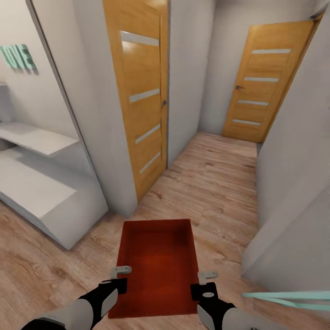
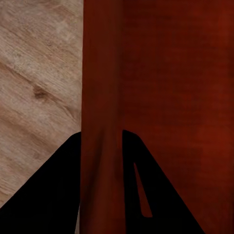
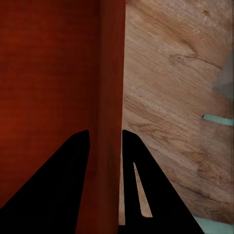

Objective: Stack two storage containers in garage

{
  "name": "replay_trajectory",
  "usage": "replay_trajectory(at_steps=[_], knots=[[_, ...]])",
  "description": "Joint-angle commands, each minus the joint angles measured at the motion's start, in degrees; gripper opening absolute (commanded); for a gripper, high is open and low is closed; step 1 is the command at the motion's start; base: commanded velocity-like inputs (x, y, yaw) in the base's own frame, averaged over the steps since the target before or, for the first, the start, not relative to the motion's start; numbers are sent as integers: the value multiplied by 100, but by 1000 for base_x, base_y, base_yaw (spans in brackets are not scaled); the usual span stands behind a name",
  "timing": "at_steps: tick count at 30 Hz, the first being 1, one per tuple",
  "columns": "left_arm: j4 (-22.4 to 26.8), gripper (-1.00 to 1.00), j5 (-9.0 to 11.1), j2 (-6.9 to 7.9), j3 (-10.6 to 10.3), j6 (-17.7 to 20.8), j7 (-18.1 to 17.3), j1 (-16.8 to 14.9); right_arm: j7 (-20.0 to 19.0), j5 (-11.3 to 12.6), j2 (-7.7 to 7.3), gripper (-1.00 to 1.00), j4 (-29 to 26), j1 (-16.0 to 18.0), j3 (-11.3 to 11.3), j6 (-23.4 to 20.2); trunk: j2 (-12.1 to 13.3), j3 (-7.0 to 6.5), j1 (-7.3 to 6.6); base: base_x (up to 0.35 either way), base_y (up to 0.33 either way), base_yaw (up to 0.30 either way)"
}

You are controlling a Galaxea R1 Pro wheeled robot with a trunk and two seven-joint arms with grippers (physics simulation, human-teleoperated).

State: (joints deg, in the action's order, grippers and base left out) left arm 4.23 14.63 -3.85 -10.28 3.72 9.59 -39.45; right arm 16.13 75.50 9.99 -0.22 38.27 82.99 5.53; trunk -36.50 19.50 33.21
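One orange-red storage container hangs low in front of me over light wood-plank flooring, its open top up and nothing inside. My left gripper is shut on its left side wall. My right gripper is shut on the right side wall. In the left wrist view the thin red wall runs between the two black fingers of the left gripper. The right wrist view shows the same for the right gripper, with the container's red inside beside it. The garage is out of view.
A narrow corridor floor leads ahead to an open wooden door. Another wooden door stands shut at the left beside a wall corner. White shelving sits left, a grey wall right, and a teal strip lies low at the right.
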Motion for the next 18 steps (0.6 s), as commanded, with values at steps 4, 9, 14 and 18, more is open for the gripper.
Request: replay_trajectory(at_steps=[4,9,14,18], knots=[[7,-100,208,61,405,49,78,-1,83,-44,-6,-100,-5,4,-72,123,-6,8,5,323,0,-253],[7,-100,211,61,405,49,78,-1,79,-44,-6,-100,-5,4,-72,123,-6,8,5,323,0,-253],[7,-100,208,60,404,49,78,-1,83,-44,-6,-100,-5,5,-72,123,-6,8,5,323,0,-248],[7,-100,208,60,404,49,78,-1,76,-44,-6,-100,-5,4,-72,123,-6,8,5,323,0,-234]])
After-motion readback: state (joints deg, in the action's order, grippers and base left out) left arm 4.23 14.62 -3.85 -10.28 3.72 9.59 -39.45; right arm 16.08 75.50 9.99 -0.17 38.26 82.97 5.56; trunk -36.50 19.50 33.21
